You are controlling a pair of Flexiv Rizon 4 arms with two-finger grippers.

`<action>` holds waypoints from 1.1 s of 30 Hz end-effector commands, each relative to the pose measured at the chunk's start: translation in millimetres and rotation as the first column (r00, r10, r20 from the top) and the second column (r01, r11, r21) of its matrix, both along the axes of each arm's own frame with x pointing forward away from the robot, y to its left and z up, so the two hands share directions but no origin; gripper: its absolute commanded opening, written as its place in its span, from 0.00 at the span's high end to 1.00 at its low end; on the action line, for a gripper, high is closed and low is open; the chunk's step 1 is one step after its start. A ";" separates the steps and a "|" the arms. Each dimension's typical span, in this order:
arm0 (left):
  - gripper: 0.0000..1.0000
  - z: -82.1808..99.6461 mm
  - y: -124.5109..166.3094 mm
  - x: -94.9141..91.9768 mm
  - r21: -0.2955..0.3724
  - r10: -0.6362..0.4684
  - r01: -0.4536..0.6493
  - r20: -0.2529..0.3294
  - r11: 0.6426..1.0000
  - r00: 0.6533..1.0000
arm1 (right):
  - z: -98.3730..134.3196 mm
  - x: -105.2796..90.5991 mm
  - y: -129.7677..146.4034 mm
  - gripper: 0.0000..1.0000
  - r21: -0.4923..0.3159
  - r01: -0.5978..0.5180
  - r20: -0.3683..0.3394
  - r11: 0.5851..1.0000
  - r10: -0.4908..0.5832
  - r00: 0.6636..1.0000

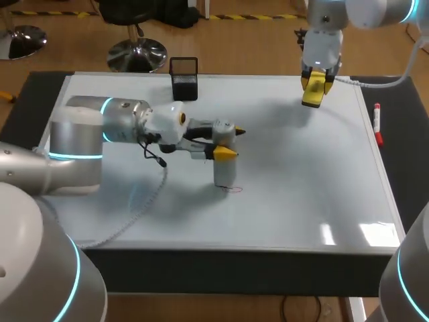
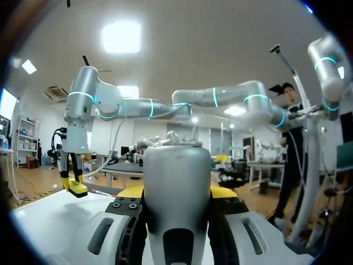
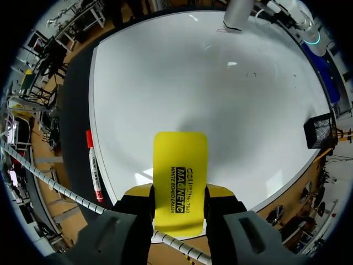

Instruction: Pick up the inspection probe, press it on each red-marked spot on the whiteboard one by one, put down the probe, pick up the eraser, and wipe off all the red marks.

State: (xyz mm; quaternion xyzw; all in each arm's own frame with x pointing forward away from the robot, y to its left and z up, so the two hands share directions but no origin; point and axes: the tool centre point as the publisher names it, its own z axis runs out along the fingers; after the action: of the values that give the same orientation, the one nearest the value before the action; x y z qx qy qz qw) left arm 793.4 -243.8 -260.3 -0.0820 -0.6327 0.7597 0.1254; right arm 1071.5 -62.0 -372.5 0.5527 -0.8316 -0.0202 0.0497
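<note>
My left gripper (image 1: 228,142) is shut on the silver inspection probe (image 1: 224,174), which is held upright with its tip just above the whiteboard (image 1: 301,181), right beside a small red mark (image 1: 233,189). In the left wrist view the probe (image 2: 176,182) fills the gap between the yellow tips of the left gripper (image 2: 177,194). My right gripper (image 1: 315,86) hangs over the board's far right part, shut on the yellow eraser (image 1: 313,95). In the right wrist view the eraser (image 3: 180,182) sticks out ahead of the right gripper (image 3: 179,193), above the whiteboard (image 3: 220,99); the probe (image 3: 238,12) and the red mark (image 3: 223,30) show far ahead.
A black mesh pen holder (image 1: 184,78) stands at the board's far edge. A red marker (image 1: 377,123) lies on the dark strip to the right of the board, also seen as the marker (image 3: 94,168) beside my right gripper.
</note>
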 end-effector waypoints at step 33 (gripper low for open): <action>1.00 -25.9 -8.9 -5.7 -0.001 -0.035 0.035 -0.007 0.999 0.999 | 1.6 0.1 -0.6 1.00 -0.003 -0.002 0.001 1.000 0.002 1.000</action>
State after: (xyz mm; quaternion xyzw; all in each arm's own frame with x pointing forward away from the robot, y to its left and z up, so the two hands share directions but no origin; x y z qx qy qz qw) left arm 787.9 -252.3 -281.5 -0.0902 -0.6303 0.7582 0.1404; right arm 1071.5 -62.0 -372.5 0.5527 -0.8316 -0.0202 0.0496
